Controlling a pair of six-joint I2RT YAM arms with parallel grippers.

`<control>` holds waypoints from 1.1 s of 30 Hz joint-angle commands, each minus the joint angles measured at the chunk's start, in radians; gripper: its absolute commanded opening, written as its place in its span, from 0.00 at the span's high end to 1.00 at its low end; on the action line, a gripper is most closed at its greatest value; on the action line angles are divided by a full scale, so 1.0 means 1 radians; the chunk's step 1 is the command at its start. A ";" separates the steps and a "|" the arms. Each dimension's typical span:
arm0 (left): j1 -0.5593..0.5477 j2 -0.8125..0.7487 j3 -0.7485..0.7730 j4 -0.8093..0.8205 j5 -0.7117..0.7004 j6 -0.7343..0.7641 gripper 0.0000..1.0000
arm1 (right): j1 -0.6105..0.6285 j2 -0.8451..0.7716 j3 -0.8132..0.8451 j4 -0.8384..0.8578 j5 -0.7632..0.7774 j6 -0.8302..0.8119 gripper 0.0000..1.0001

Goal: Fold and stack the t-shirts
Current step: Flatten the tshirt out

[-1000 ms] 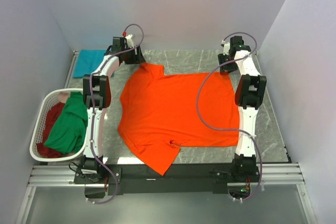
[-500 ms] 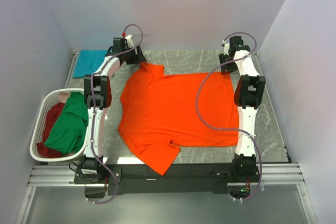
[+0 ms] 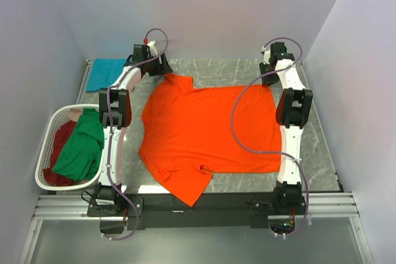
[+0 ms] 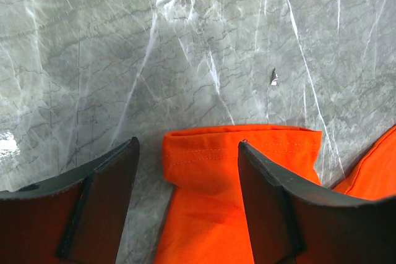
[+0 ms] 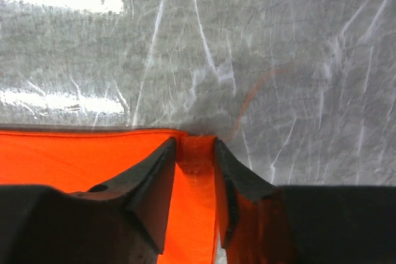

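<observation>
The orange t-shirt (image 3: 204,128) lies spread flat on the marble table, collar to the left. My left gripper (image 3: 164,71) is at its far sleeve. In the left wrist view that gripper (image 4: 187,142) is open, with the sleeve's hemmed end (image 4: 241,146) between its fingers. My right gripper (image 3: 267,80) is at the shirt's far right hem corner. In the right wrist view this gripper (image 5: 195,141) is closing on a narrow ridge of orange cloth (image 5: 197,202). A folded teal t-shirt (image 3: 105,72) lies at the far left. Green (image 3: 80,146) and dark red (image 3: 59,146) t-shirts sit in the basket.
The white slatted laundry basket (image 3: 46,183) stands at the table's left edge. Walls close in the table (image 3: 322,146) at the back and on both sides. The arms' bases and a metal rail (image 3: 204,205) run along the near edge.
The right jaws have narrowed onto the hem corner. The left gripper and both arms have stayed where they were, and the shirt has not shifted.
</observation>
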 commanded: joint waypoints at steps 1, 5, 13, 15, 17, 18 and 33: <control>0.000 0.021 0.039 0.020 0.011 -0.011 0.30 | 0.010 -0.016 0.024 0.019 0.012 -0.007 0.64; 0.003 0.022 0.043 0.026 0.008 -0.011 0.30 | 0.010 -0.021 0.013 0.025 0.012 -0.007 0.82; 0.010 0.024 0.054 0.032 0.003 -0.011 0.42 | 0.010 -0.059 -0.052 0.064 0.018 -0.004 1.00; 0.010 0.022 0.056 0.035 0.008 -0.011 0.47 | 0.010 -0.060 -0.059 0.070 0.018 -0.004 1.00; 0.010 0.022 0.057 0.038 0.016 -0.009 0.50 | 0.011 -0.067 -0.064 0.073 0.018 -0.004 1.00; 0.010 0.021 0.060 0.048 0.022 -0.011 0.53 | 0.011 -0.070 -0.074 0.078 0.016 -0.006 1.00; 0.026 -0.125 -0.047 0.135 0.160 0.042 1.00 | 0.010 -0.168 -0.147 0.117 -0.022 -0.030 1.00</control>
